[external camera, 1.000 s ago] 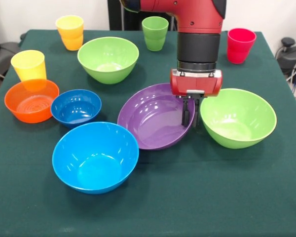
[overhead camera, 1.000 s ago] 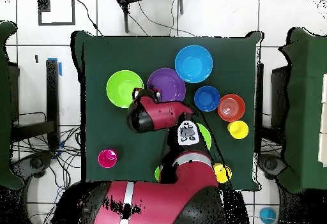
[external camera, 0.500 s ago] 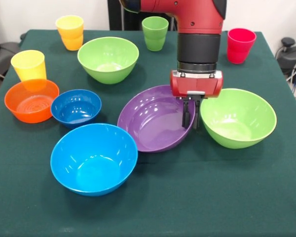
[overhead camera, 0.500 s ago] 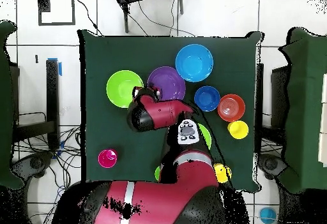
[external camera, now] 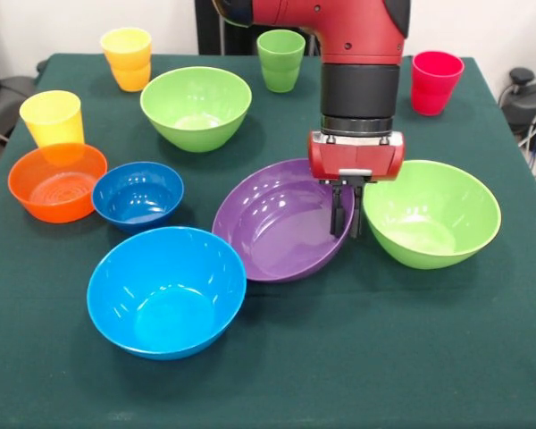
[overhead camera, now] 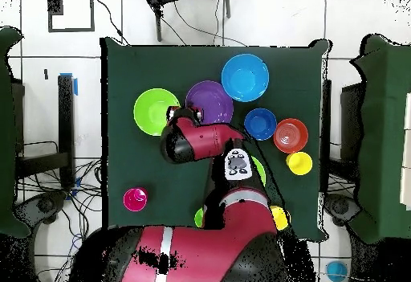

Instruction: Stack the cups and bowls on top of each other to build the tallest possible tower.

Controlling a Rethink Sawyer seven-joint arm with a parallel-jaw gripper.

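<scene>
My gripper [external camera: 345, 225] hangs from the red arm, shut on the right rim of the wide purple bowl [external camera: 277, 231], which tilts with that side raised. The bowl's left edge touches the large blue bowl [external camera: 165, 290]. One light green bowl [external camera: 431, 213] sits just right of the gripper and another [external camera: 196, 107] lies behind. A small blue bowl [external camera: 138, 192] and an orange bowl [external camera: 56, 181] lie at the left. Yellow [external camera: 52, 118], orange-yellow [external camera: 127, 58], green [external camera: 280, 60] and red [external camera: 436, 82] cups stand along the back. In the overhead view the arm hides the gripper beside the purple bowl [overhead camera: 210, 99].
The dark green cloth [external camera: 411, 357] covers the table to all its edges. In the overhead view the arm [overhead camera: 201, 142] covers one green bowl and the green cup. Chairs and cables lie around the table on the floor.
The gripper has moved toward the table's near edge, dragging the purple bowl with it. The purple bowl has pushed the large blue bowl a little nearer and to the left.
</scene>
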